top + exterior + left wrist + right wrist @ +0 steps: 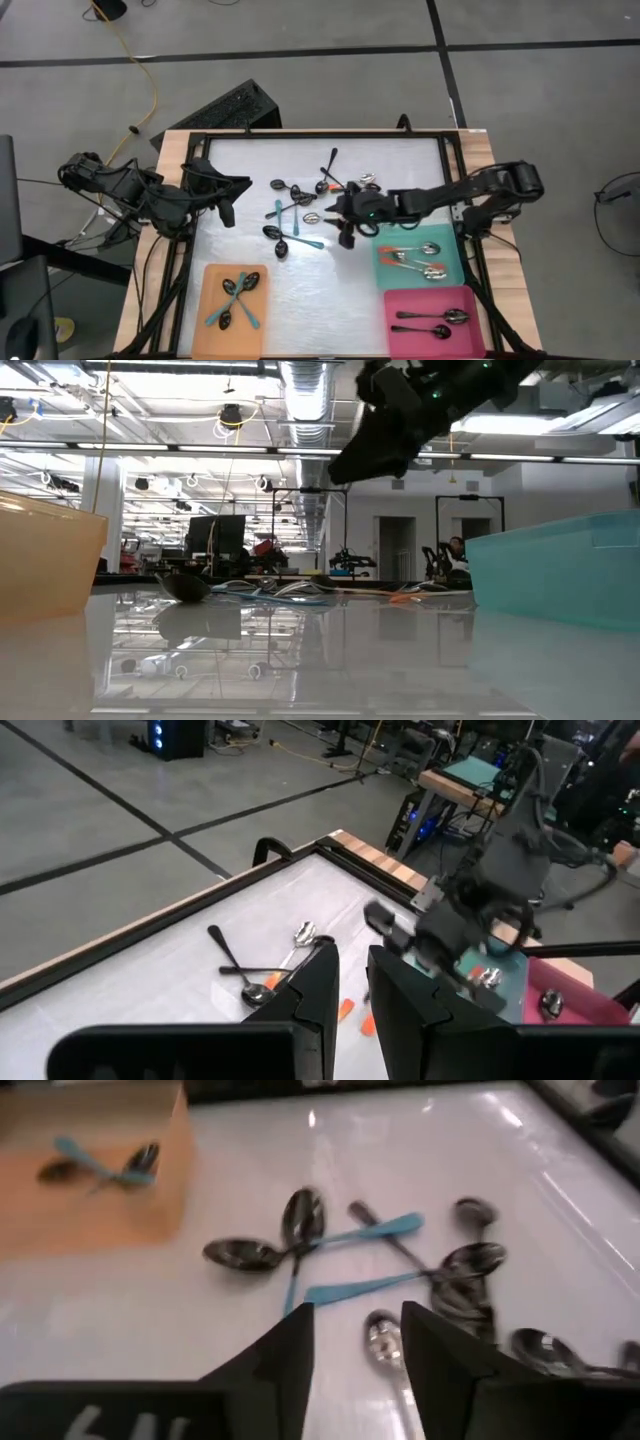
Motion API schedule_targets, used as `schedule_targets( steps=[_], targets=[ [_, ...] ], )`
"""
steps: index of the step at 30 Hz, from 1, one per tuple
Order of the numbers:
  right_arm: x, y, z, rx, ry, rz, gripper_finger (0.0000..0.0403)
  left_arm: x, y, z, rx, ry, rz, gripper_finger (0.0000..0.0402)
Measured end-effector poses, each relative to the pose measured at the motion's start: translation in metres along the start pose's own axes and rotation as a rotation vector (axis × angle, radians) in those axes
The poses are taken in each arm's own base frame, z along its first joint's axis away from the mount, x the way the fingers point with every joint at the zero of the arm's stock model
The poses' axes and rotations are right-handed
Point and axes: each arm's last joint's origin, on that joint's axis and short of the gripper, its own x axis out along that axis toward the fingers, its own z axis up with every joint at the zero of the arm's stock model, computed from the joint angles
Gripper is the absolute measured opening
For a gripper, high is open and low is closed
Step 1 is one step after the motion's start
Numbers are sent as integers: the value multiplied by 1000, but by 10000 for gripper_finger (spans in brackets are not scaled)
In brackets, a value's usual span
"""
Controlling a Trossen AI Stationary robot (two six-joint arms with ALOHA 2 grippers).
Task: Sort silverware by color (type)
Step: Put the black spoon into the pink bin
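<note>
Loose spoons (300,212) lie flat in the middle of the table: teal-handled (355,1288), black (330,165) and silver ones, some crossing each other. My right gripper (345,228) (358,1335) hovers open above the right side of this scatter, high over the table in the low view (380,440). A silver spoon bowl (383,1338) shows on the table below its fingers. My left gripper (228,208) (350,965) waits near the table's left edge, its fingers narrowly open and empty.
The orange tray (232,312) at the near left holds teal-handled spoons. Orange-handled spoons lie in the teal tray (452,262) at the near right, and black spoons in the pink tray (400,335) nearer still. A dark frame (320,137) rims the table. Bare surface lies between the trays.
</note>
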Motion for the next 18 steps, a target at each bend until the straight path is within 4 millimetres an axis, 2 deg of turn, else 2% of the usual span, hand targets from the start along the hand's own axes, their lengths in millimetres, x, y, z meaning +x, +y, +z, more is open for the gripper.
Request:
schedule_targets(
  steps=[6, 11, 14, 18],
  targets=[
    [30, -7, 5, -129, 113, -119, 209, 0, 1, 0, 6, -17, 22, 43],
    [60, -16, 11, -169, 165, -143, 223, 0, 1, 0, 16, -17, 26, 43],
    [77, -30, 12, -124, 235, -199, 222, 0, 1, 0, 20, -16, 28, 43],
    [91, -60, 14, 27, 370, -296, 218, 0, 1, 0, 23, -12, 26, 43]
  ],
)
